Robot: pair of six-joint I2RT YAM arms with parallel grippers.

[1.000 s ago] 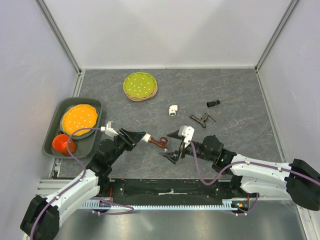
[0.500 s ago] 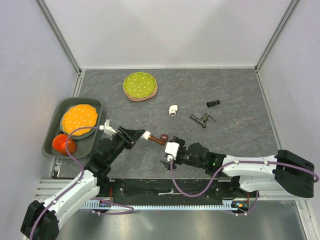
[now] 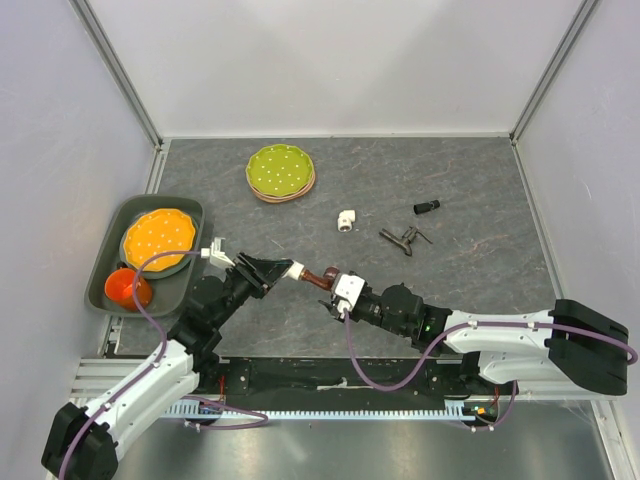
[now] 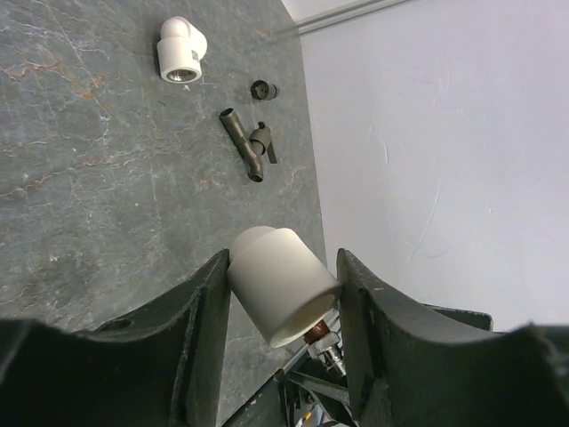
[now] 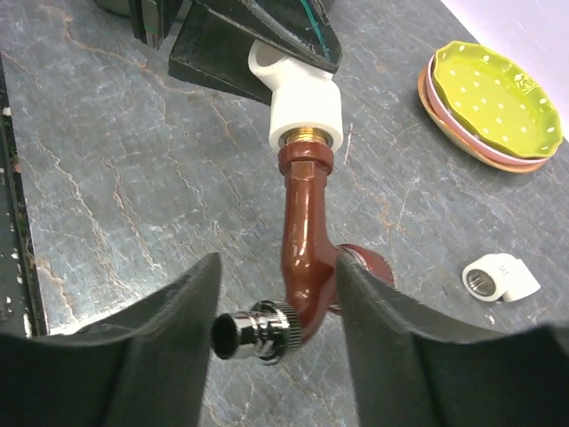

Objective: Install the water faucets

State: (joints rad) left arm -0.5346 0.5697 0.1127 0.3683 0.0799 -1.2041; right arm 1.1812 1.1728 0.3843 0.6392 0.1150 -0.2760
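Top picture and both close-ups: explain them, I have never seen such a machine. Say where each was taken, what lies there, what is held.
Two robot arms sit at a table's near edge. One picture looks down from above; the others come from cameras on each wrist. The left gripper pinches a white pipe elbow with a reddish-brown faucet in its opening. The right gripper straddles that faucet; whether it grips is unclear. On the table: another elbow, a grey faucet, a black cylinder, green plates.

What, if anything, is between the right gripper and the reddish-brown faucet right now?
Nothing visible. The right gripper has a finger on each side of the reddish-brown faucet, with no other object in the gap. The faucet's threaded end sits in the white elbow fitting held by the left gripper.
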